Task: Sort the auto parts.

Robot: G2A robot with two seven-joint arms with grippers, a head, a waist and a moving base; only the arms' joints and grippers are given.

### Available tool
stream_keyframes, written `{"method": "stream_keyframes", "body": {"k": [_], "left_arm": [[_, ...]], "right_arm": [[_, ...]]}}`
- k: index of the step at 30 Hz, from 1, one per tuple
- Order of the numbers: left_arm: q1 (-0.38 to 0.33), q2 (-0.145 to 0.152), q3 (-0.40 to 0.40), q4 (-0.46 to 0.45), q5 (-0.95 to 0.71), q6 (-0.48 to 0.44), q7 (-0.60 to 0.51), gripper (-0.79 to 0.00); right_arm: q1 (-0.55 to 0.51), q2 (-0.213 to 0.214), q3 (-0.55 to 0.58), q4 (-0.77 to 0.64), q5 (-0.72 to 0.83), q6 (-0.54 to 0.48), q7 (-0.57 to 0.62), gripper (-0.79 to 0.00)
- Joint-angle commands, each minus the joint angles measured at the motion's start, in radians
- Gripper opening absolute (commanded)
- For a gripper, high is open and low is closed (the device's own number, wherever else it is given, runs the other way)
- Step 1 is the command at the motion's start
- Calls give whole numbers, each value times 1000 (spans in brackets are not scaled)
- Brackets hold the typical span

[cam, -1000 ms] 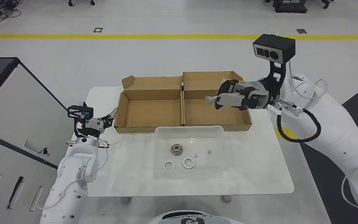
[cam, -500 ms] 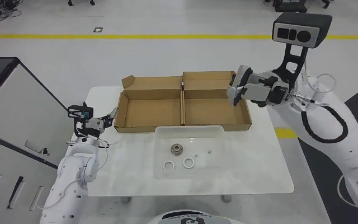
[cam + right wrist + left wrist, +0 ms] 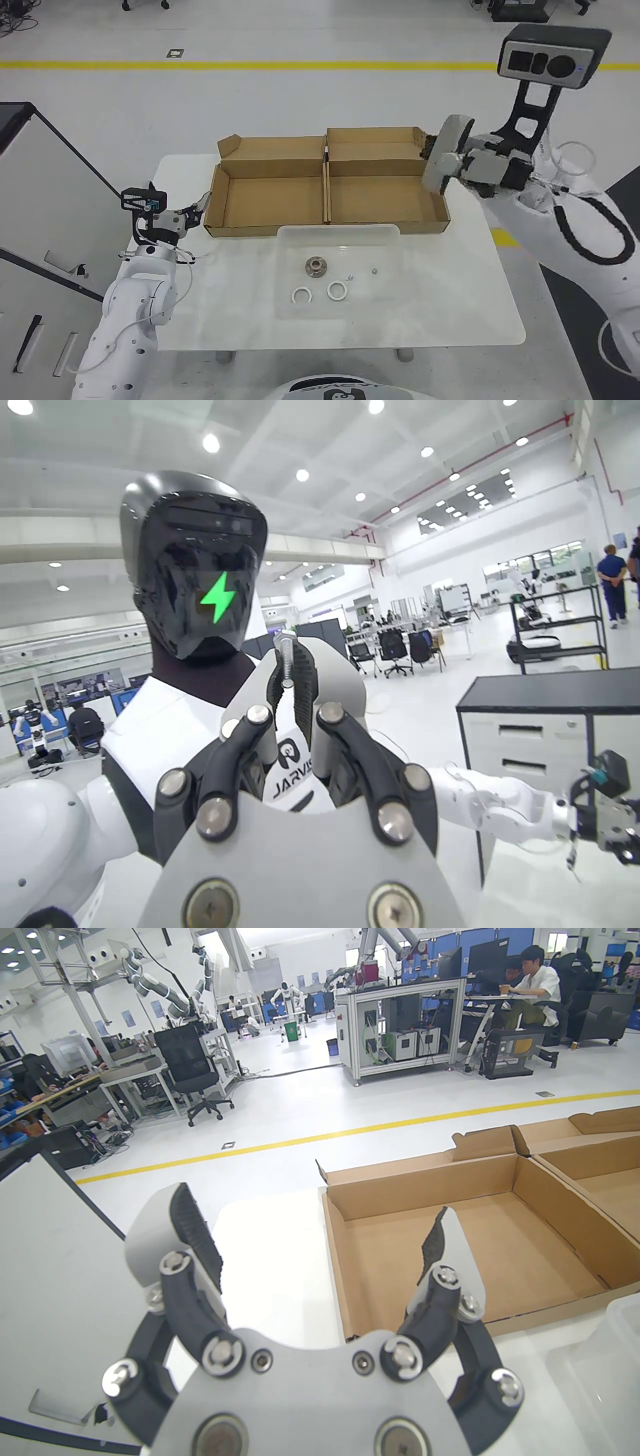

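The right gripper (image 3: 295,656) is up in the air by the right end of the cardboard box (image 3: 325,190). It squeezes a small metal bolt (image 3: 285,665) tight. The left gripper (image 3: 320,1228) waits by the box's left end, fingers wide apart. In front of the box, on the worktop (image 3: 450,300), a clear tray (image 3: 285,240) holds a round metal part (image 3: 316,266) and two white rings (image 3: 301,295).

We find the left box (image 3: 268,197) and right box (image 3: 380,198) touching at the table's (image 3: 470,300) back; before them, a bin (image 3: 338,231) holds a hub (image 3: 316,266) and rings (image 3: 300,295).
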Motion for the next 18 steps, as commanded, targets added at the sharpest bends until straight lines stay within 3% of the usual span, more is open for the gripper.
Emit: {"method": "stream_keyframes", "body": {"k": [1,8,18], "left_arm": [[0,0,0,0,0,0,0,0],[0,0,0,0,0,0,0,0],[0,0,0,0,0,0,0,0]], "right_arm": [[-11,-9,4,-25,59,2,3,-785],[-56,-51,47,-62,138,31,33,-785],[-82,-60,141,39,-142,175,135,-785]]}}
